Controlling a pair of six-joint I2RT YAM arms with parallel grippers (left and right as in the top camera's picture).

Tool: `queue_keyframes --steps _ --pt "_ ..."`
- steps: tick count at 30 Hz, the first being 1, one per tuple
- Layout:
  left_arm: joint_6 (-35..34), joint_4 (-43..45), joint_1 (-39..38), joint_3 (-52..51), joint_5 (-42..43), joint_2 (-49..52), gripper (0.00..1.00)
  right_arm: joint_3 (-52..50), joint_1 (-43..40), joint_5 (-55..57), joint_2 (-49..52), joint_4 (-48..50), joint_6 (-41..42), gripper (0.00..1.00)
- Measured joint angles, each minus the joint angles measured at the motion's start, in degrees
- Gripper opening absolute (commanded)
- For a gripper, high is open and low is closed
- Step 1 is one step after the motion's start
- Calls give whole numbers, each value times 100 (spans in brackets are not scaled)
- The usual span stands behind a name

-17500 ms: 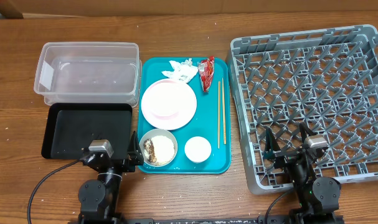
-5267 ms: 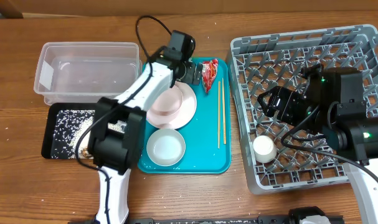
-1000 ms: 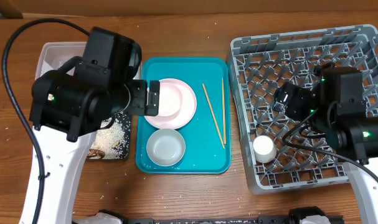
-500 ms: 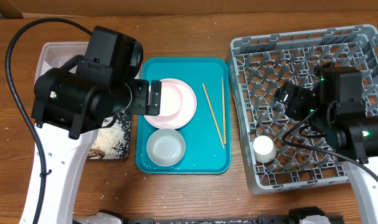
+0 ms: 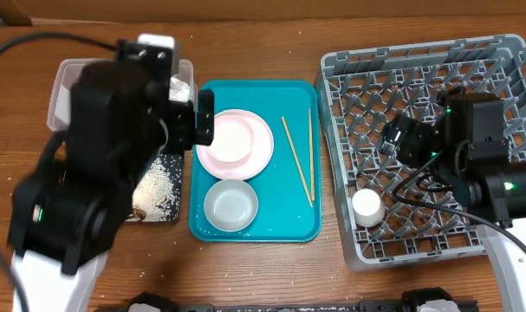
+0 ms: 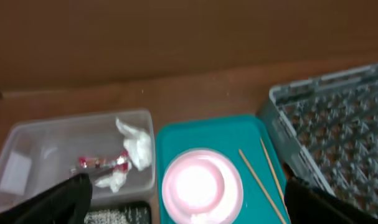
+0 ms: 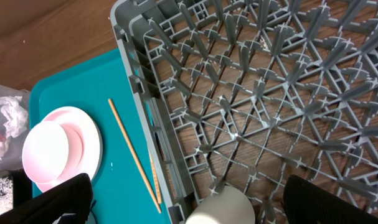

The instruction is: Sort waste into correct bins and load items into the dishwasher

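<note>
My left gripper is open and empty, high above the gap between the bins and the teal tray; the arm is blurred. In the left wrist view the clear tub holds the white napkin and the red wrapper. The black tray holds rice scraps. The pink plate carries the smaller pink dish. The white bowl and the chopsticks lie on the teal tray. My right gripper is open over the grey dish rack, where the white cup lies.
The left arm hides most of the tub and black tray from overhead. The right wrist view shows the rack wall between the chopsticks and the cup. Loose rice grains dot the wooden table.
The left arm has lifted toward the camera and swung back a little over the bins, blurred with motion. The right arm has lifted a little, and the white cup has moved from the teal tray into the grey dish rack.
</note>
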Motion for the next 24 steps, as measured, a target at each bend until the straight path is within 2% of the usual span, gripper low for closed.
queue_keyframes --steps 6,14,24 --pt "229 1497 302 -1943 48 -1176 100 -2 0 -2 2 9 0 100" --pt "284 2409 999 -3934 247 -2643 100 -2 0 -2 11 4 -4 100" --pt "262 4385 1320 -6793 566 -5233 100 -2 0 0 11 7 0 100"
